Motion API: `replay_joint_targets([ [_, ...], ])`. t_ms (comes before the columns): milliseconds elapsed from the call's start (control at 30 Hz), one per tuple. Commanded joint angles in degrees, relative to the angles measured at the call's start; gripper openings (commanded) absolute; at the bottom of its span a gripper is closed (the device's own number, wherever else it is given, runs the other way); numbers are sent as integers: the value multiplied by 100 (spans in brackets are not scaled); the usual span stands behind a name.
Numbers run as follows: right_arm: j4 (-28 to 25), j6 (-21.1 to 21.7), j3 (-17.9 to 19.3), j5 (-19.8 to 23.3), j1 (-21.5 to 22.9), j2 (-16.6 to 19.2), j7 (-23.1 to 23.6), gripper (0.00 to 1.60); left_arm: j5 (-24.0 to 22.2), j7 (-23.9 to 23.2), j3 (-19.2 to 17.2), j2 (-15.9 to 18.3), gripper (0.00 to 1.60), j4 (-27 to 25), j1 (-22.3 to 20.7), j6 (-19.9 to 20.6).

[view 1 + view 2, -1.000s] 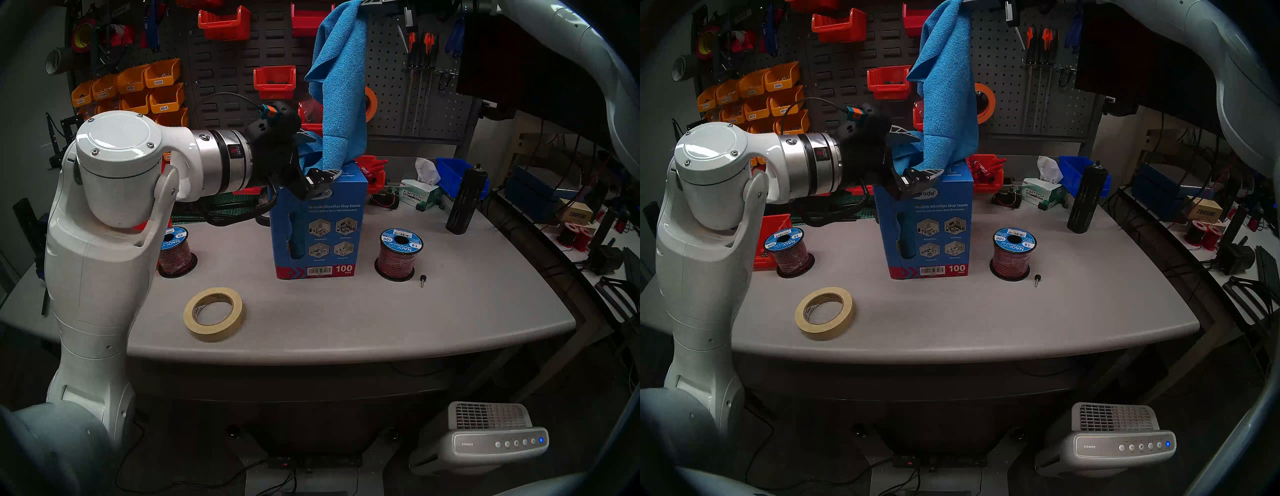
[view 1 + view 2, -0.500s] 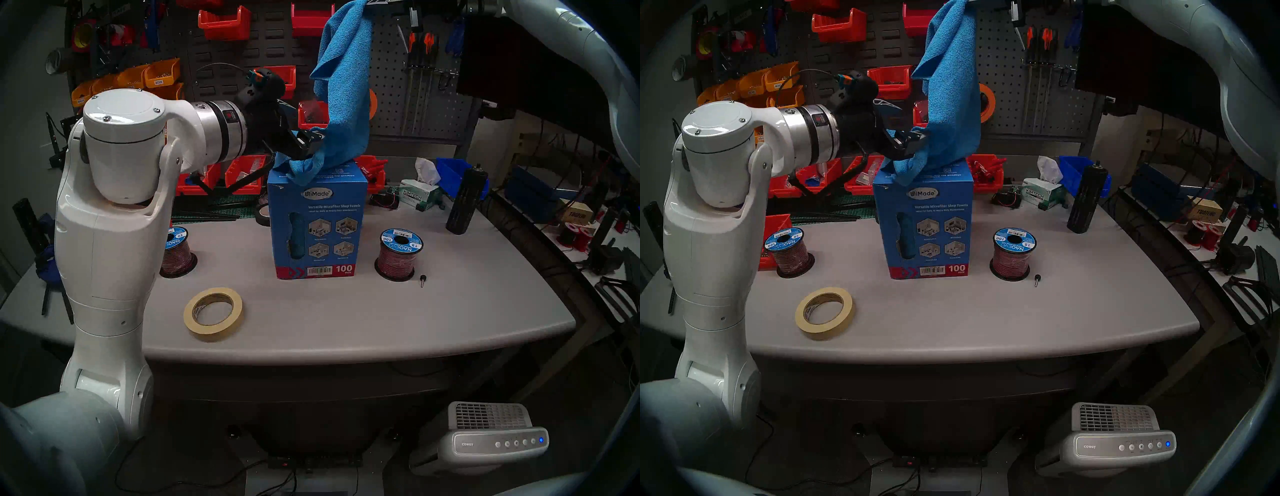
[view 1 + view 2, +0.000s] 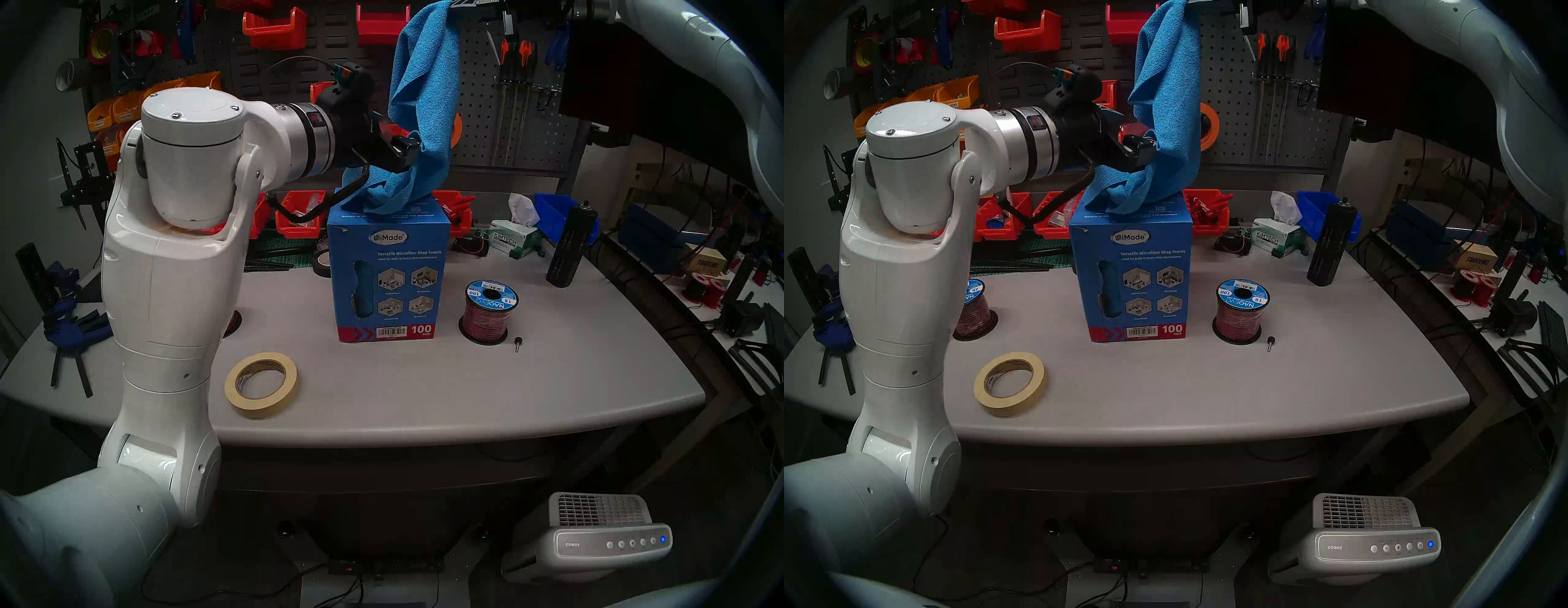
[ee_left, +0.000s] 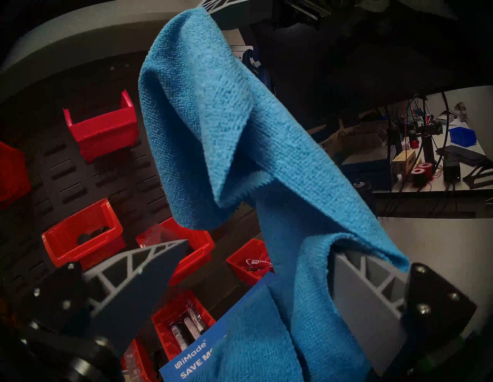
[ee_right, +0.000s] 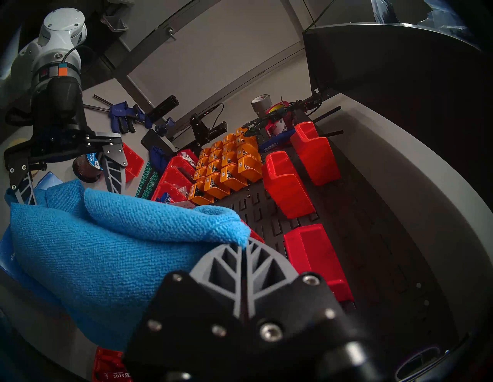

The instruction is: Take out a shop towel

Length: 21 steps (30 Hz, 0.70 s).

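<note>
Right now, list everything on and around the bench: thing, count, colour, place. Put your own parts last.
shop towel: one, bright blue, hanging from the right hand, lower end on the carton top
towel carton: one, blue, bench centre
masking tape roll: one, cream, front left
wire spools: two, red wire, either side of the carton
Kimtech tissue box: one, green and white, back right
black cylinder: one, back right
storage bins: many, red and orange, back wall
air purifier: one, white, floor
left hand: open, astride the towel's lower part
right hand: shut on the towel's top corner
</note>
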Motion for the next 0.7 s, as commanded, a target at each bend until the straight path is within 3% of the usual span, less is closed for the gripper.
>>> replay_joint_targets([
  [0,-15,0,120,95,158,-4,420,0,52,228,44,-362,107,-18,-304,-21],
  [33,-15,0,120,95,158,-4,420,0,52,228,44,-362,107,-18,-304,-21],
  [67,-25,3,123,97,135,-15,430,0,78,267,91,-386,0,-17,-273,-21],
  [667,111,-265,490,333,177,-187,74,0,537,639,645,-273,0,14,213,-21],
])
